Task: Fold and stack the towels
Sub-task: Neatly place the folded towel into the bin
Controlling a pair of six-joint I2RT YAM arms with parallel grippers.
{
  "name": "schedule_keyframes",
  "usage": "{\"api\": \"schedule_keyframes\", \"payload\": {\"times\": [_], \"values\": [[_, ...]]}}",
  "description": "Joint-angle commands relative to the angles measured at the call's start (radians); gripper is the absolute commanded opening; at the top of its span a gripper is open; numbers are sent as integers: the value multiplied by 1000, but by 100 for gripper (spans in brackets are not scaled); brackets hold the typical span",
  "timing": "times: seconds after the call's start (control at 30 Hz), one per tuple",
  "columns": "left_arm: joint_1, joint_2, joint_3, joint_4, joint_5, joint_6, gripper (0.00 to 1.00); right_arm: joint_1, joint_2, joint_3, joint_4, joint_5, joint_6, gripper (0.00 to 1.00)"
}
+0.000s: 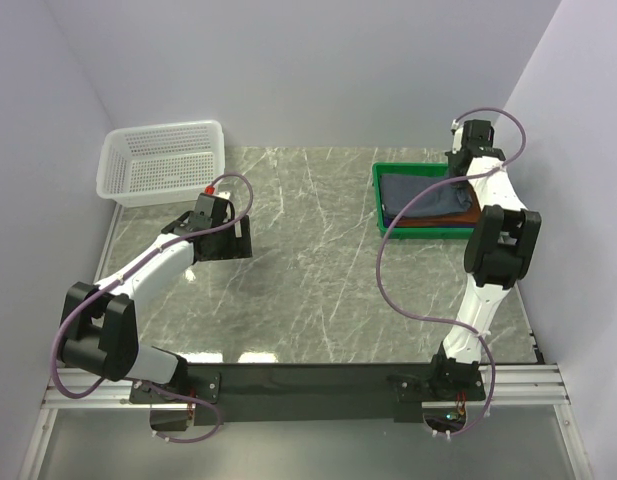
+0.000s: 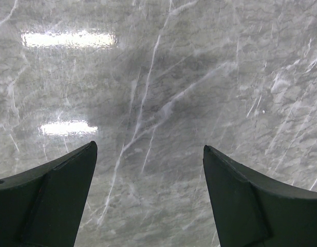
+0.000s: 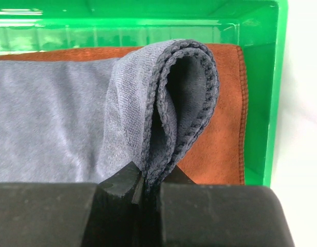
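Treat soft grey-blue terry towel (image 3: pixel 55 118), lying on rust-brown towel (image 3: pixel 220 149) in green plastic tray (image 3: pixel 274 103), as light, probably limp; take by stitched fold, pinched in right gripper (image 3: pixel 145 180), with left gripper (image 2: pixel 149 146) spread, empty.

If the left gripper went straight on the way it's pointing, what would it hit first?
Most likely the bare marble tabletop. The left gripper, jaws open and empty, points down at it with nothing else in that line. How far off it is, I can't tell.
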State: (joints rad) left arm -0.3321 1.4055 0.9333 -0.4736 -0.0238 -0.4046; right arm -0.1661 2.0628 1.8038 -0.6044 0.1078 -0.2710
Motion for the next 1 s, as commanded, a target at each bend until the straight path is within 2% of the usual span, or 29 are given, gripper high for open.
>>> {"api": "schedule_keyframes", "payload": {"times": [0.0,0.2,0.3,0.57,0.63,0.67,0.7,0.77,0.8,0.83,0.9,0.97], "values": [[4,0,19,27,-7,16,89,7,-38,-35,118,81,-20,0],[4,4,22,26,-4,15,89,5,-9,-55,150,138,-31,2],[4,3,21,24,-5,15,89,7,19,-41,134,162,-25,7],[4,9,22,24,2,16,89,7,101,22,42,234,-4,10],[5,10,22,24,5,16,89,5,111,26,31,253,9,13],[4,10,22,24,5,18,89,7,118,28,28,266,15,16],[4,10,22,23,4,16,89,7,120,28,31,295,22,27],[4,9,21,24,2,16,89,7,122,26,43,332,45,36],[4,9,21,24,2,16,89,5,120,26,46,348,53,45],[4,7,21,24,2,18,89,5,120,29,49,383,68,50],[4,9,22,24,2,18,89,2,108,31,57,418,82,57],[4,6,22,23,2,16,89,-6,89,31,71,449,98,57]]}}
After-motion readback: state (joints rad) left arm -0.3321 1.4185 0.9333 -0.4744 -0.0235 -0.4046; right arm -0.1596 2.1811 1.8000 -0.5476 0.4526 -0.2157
